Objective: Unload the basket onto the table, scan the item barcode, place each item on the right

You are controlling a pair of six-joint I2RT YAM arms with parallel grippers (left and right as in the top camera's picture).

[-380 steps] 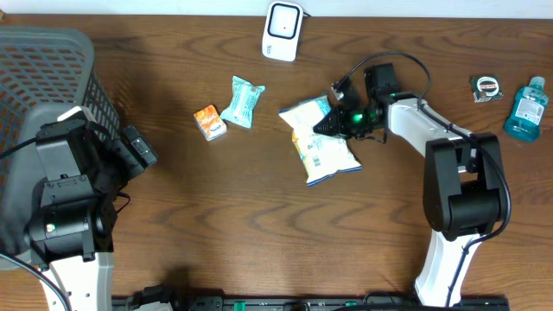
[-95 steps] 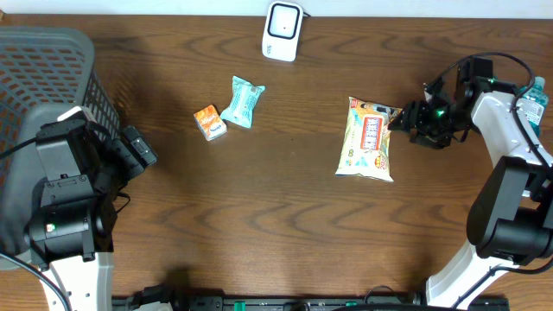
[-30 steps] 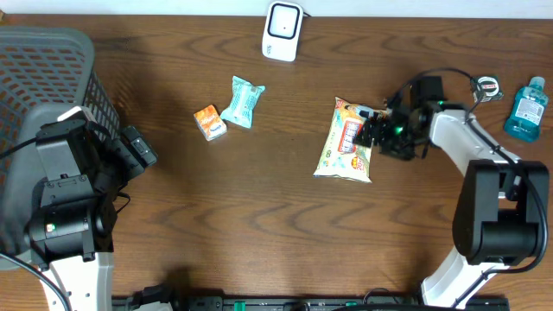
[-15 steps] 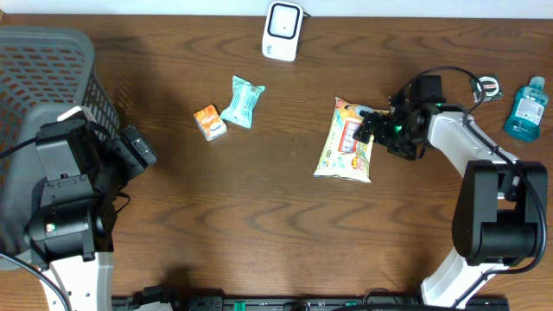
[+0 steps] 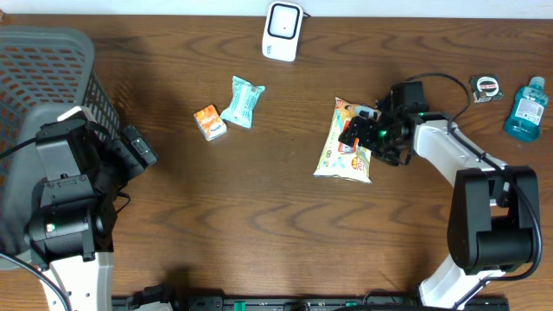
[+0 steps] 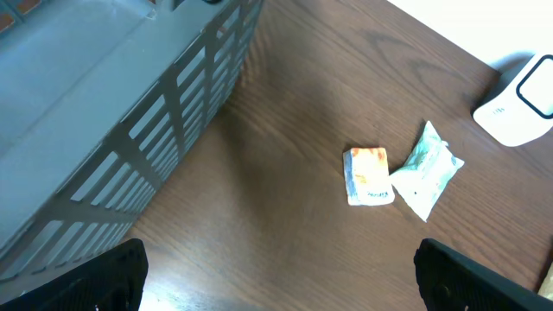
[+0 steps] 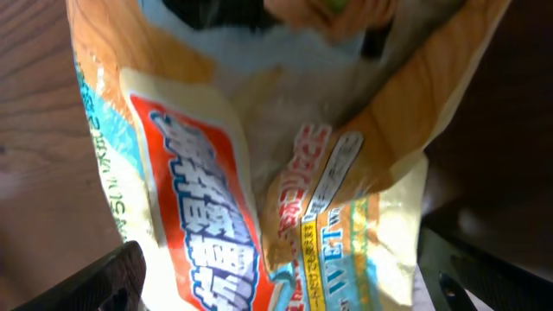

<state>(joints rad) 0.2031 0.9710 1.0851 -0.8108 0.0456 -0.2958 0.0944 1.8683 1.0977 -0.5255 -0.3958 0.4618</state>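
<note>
Item: wet wipes pack flat on bench (image 5: pixel 259 225), well apart from white scanner (image 5: pixel 282 30) | Jaws: right jaws wide over pack's right edge, empty; left jaws wide, empty | Risk: slick film may slip when pinched; barcode may face away from scanner.

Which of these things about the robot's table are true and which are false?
1. The wet wipes pack is inside the basket. False: it lies on the table, under the right end effector.
2. The blue bottle stands near the tape measure. True.
3. The left end effector holds the orange packet. False: it is open, empty and apart from it.
4. The orange packet lies beside the teal packet. True.
</note>
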